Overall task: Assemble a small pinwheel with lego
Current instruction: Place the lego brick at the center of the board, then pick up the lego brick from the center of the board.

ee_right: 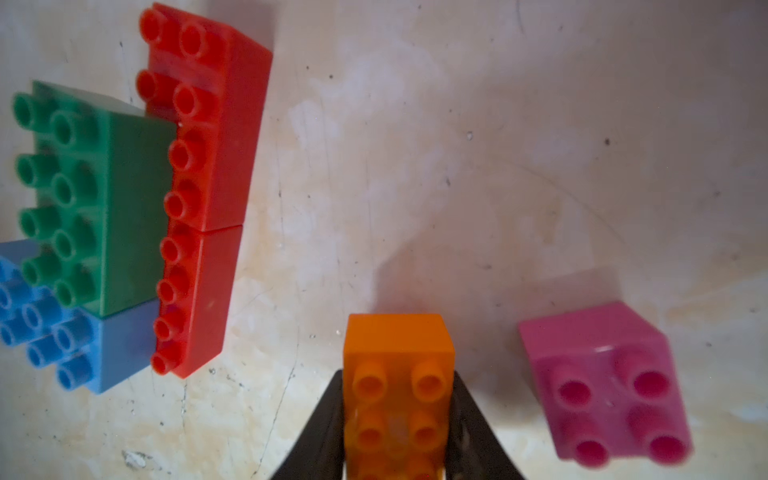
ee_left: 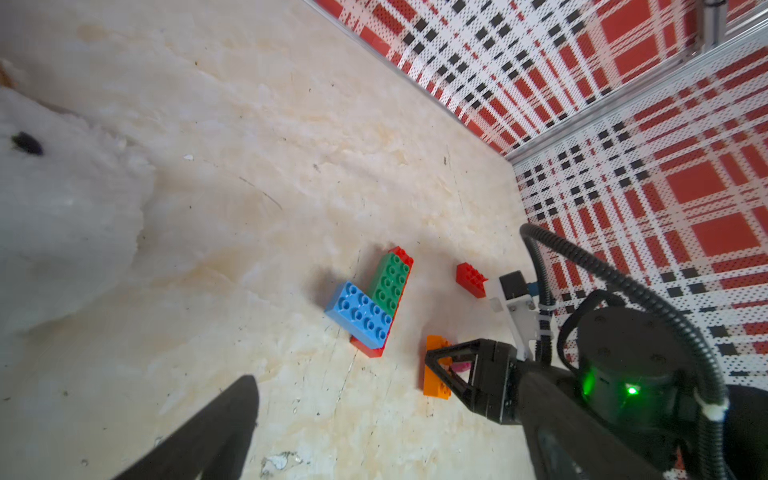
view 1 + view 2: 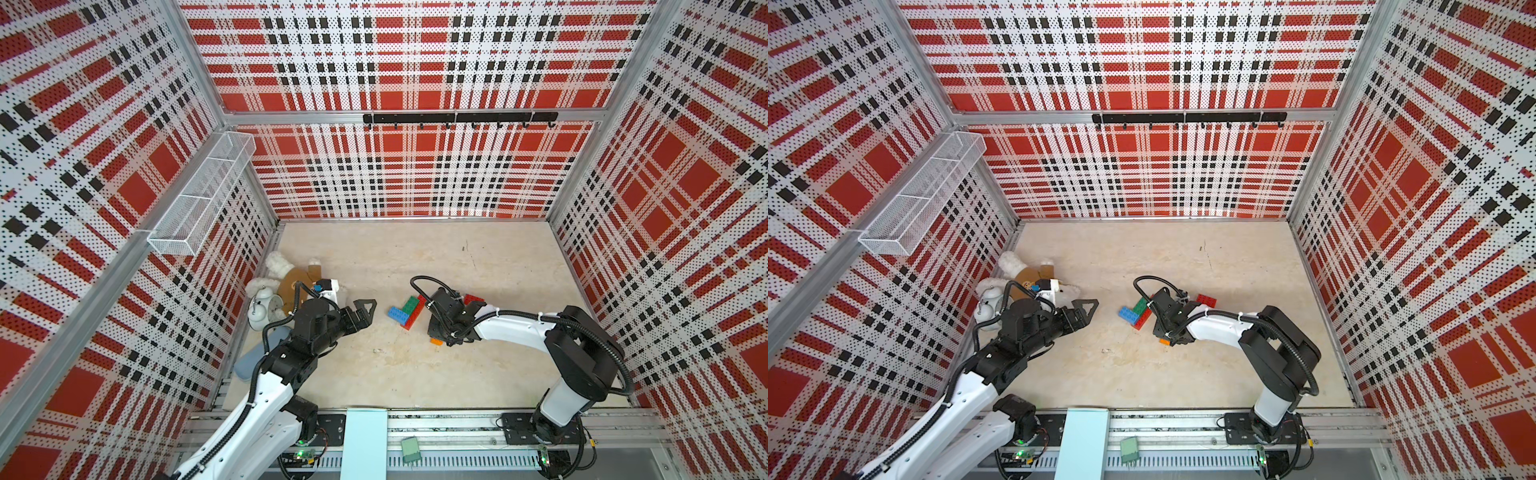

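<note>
**Cream floor point(image 3: 415, 374), plaid walls point(image 3: 415, 62): pinwheel point(image 3: 409, 312) part built, orange brick point(image 1: 397, 345) being let go**

Mottled and scuffed, the floor runs between walls of red, white and black plaid. The pinwheel lies near the middle of it as a flat L. Two red bricks point(image 1: 208, 187) are set end to end in a line. A green brick point(image 1: 95, 199) sits on top along them, and a blue brick point(image 1: 83, 345) sits on top at one end, lying crosswise and butting the green one.

Just beside the pinwheel, toward the right arm, the orange brick lies flat on the floor with its studs up, apart from the joined pieces. The right gripper point(image 1: 398, 372) reaches down over it. Its two black fingers point(image 1: 324, 436) sit flush against the brick's long sides, letting go of it. The pink square point(image 1: 602, 374) sits loose near the orange brick, turned at an angle and touching nothing. A loose red brick point(image 3: 473, 298) lies beyond the right wrist, well apart from the others; it shows in both top views point(image 3: 1206, 300).

On the other side of the pinwheel the left gripper point(image 3: 365, 311) hovers above the floor with its jaws spread wide, holding nothing. Behind it, by the left wall, a white teddy bear point(image 3: 278, 266) in a brown shirt lies next to a white twin-bell alarm clock point(image 3: 264, 309). A wire basket point(image 3: 203, 191) hangs on that wall, and a black hook rail point(image 3: 457, 117) crosses the back one.
</note>
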